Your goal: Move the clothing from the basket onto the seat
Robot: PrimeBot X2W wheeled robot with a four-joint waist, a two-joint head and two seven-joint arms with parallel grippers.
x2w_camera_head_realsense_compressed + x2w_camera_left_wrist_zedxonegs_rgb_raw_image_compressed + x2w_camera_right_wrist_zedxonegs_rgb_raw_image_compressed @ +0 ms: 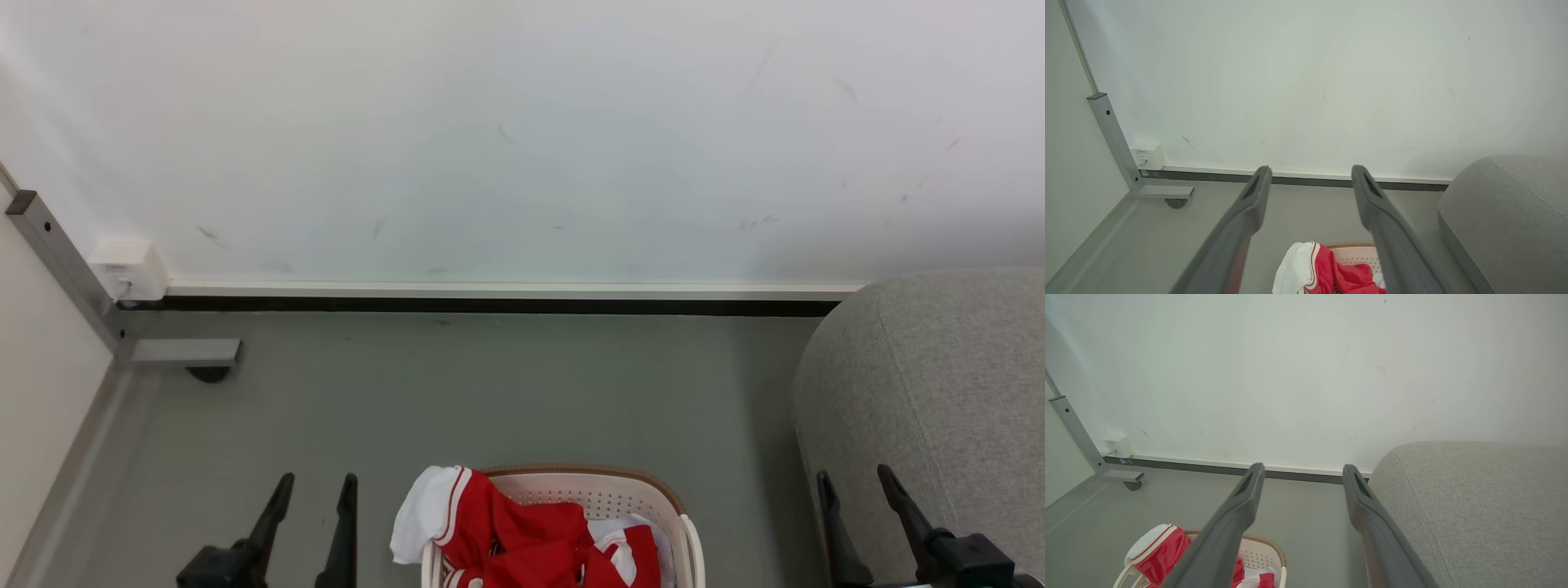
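**Transfer not begun: clothing in basket, both grippers empty**

Step in hand: the approach, judged from the layout. No garment has been lifted.

The left gripper (318, 483) hangs above the floor, left of the basket. Its long dark jaws stand well apart and hold nothing. The soft red fabric clothing with white sleeves and stripe trim (522, 535) lies heaped in the oval cream-white perforated plastic basket with a brown rim (663, 493). One white sleeve hangs out over the left rim. The right gripper (853, 480) hangs just before the seat's front face, its jaws likewise wide and empty. The large grey fabric-upholstered seat with rounded edges (939, 384) stands right of the basket, near it but apart.

Next move, in my judgement: either gripper must drop into the heap and close on a thick fold. The draped sleeve is the easiest part to reach but may trail. The load then goes rightward onto the seat.

Surface and room: the grey-green smooth floor (490, 392) carries the basket. A grey metal post with a flat foot (61, 261) stands at far left. Beside it sits a small white box (131, 268). A pale skirting over a dark strip (490, 291) runs along the scuffed white wall (522, 122).
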